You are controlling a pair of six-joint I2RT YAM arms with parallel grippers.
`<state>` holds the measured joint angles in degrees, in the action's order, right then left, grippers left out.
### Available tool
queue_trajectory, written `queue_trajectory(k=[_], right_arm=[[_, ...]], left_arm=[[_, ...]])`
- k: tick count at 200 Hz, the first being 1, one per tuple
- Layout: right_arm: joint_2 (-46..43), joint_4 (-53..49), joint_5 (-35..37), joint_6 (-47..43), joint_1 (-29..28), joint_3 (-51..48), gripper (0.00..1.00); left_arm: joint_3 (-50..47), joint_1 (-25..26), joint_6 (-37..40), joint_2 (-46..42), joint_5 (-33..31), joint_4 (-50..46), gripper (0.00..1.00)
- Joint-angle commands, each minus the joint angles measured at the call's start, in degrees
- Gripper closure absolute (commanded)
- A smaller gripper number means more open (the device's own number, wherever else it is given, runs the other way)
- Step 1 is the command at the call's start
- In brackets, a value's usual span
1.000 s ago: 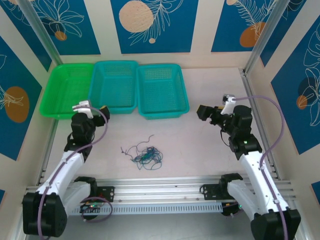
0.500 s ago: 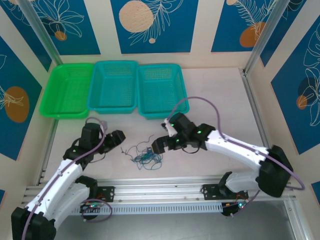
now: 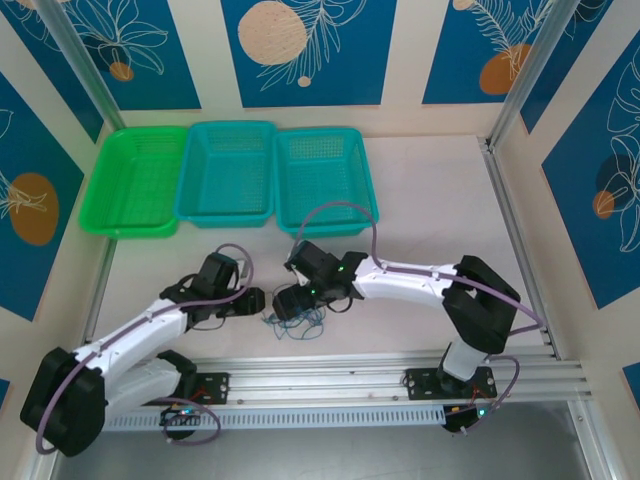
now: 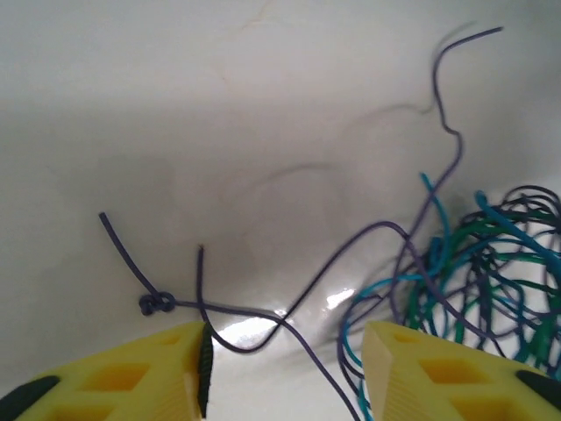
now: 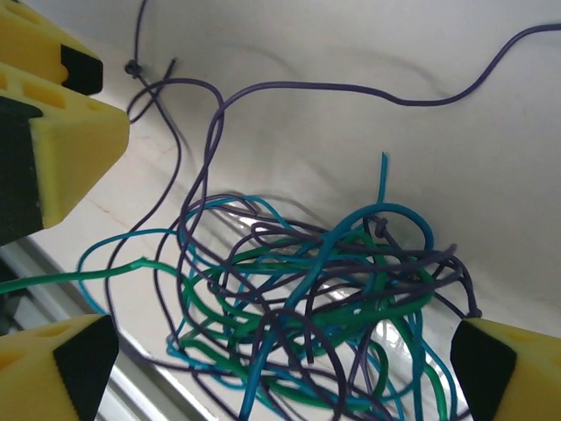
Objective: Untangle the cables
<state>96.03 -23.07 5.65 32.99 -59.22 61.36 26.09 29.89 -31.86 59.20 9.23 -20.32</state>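
Note:
The cables [image 3: 302, 320] lie as a tangle of thin dark purple, teal and green strands on the white table near its front edge. My left gripper [image 3: 252, 299] is low at the tangle's left side. In the left wrist view its jaws [image 4: 285, 373] stand apart, and a dark strand [image 4: 263, 338] with a small knot [image 4: 156, 303] runs between them; the tangle [image 4: 491, 281] is to the right. My right gripper [image 3: 288, 301] hangs over the tangle, wide open. In the right wrist view its yellow fingers [image 5: 53, 368] straddle the heap of cables [image 5: 324, 298].
Three baskets stand in a row at the back: a green one [image 3: 112, 150], a teal one [image 3: 232, 126] and another teal one [image 3: 320, 132]. The left gripper's yellow fingertips [image 5: 61, 149] sit close in the right wrist view. An aluminium rail [image 3: 330, 365] borders the front.
Both arms swung in from the sides and dropped to the tangle. The left jaws have narrowed around a dark strand. The right jaws stayed wide.

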Motion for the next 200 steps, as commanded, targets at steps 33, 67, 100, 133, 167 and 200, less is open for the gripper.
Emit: queue_trajectory(k=[33, 67, 100, 133, 167, 200], right_arm=[[6.42, 0.54, 8.82, 1.11, -3.74, 4.91, 0.09], [8.11, 0.42, 13.8, 3.92, -3.71, 4.16, 0.31], [7.14, -0.75, 19.59, 7.86, -2.95, 0.99, 0.69], [0.89, -3.35, 26.01, 15.5, 1.38, -6.79, 0.73], [-8.35, -4.79, 29.37, 22.43, 7.72, -16.01, 0.71], [-18.22, -6.15, 30.3, 29.36, 15.06, -23.39, 0.65]], left_arm=[[0.9, 1.03, 3.3, 6.75, 0.2, 10.53, 0.66], [1.8, 1.36, 3.62, 10.31, 0.44, 10.59, 0.86], [2.5, 1.31, 2.92, 6.09, -6.24, 5.33, 1.0], [5.52, 0.3, -0.35, -3.86, -18.23, -4.43, 1.0], [10.08, -3.54, -0.92, -12.15, -24.78, -11.67, 1.0], [13.36, -10.19, -0.23, -15.73, -25.61, -15.57, 1.0]])
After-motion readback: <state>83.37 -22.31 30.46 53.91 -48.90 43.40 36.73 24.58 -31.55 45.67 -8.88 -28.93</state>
